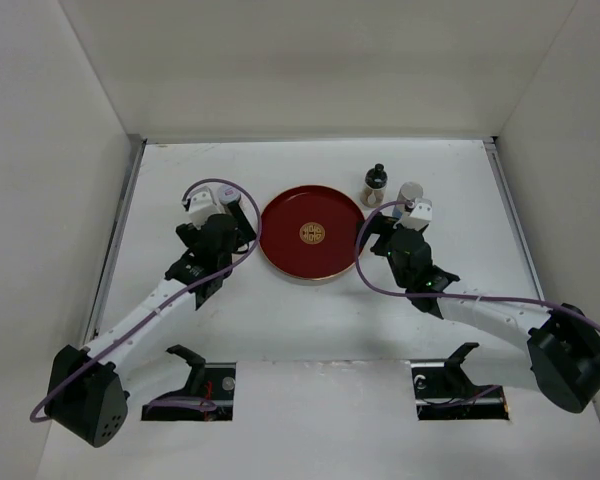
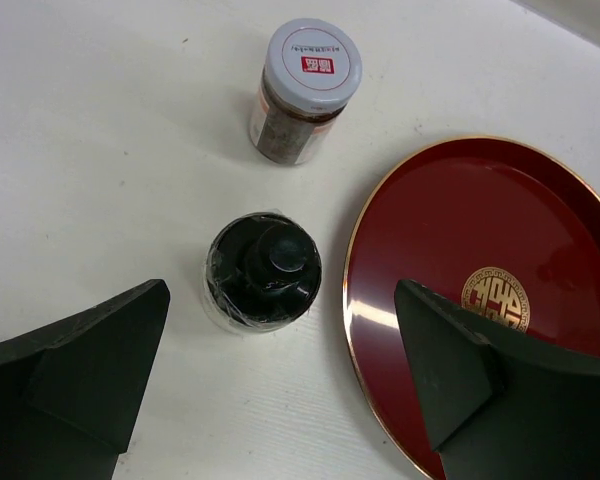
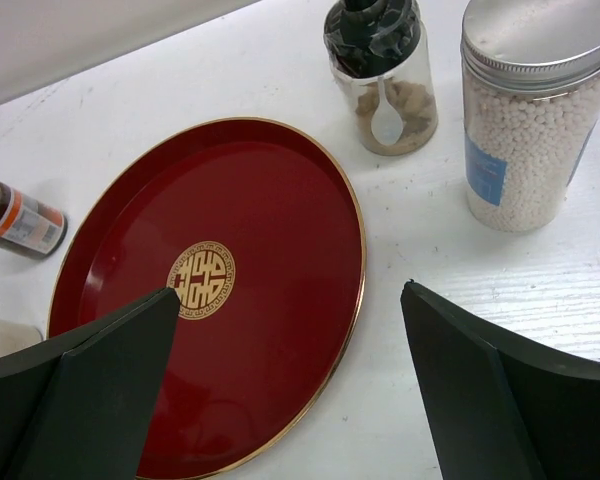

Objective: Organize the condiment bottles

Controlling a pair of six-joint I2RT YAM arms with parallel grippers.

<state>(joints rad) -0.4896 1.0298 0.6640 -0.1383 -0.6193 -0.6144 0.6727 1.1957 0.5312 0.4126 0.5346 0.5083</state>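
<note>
White table (image 1: 310,330) inside plain white walls (image 1: 310,60). One red tray (image 1: 285,222) at centre. Four condiment bottles (image 1: 376,185), none on tray: white-lid jar (image 2: 305,90), black-cap bottle (image 2: 264,270) in front of it; spoon jar (image 3: 385,75), silver-lid jar (image 3: 530,110) right. Left gripper (image 2: 280,330), right gripper (image 3: 290,300) both spread wide, holding nothing.

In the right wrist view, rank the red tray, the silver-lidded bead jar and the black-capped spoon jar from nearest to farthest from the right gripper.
1. Red tray, just left of the open right gripper.
2. Silver-lidded bead jar, ahead on the right.
3. Black-capped spoon jar, farther back, left of that jar.
</note>
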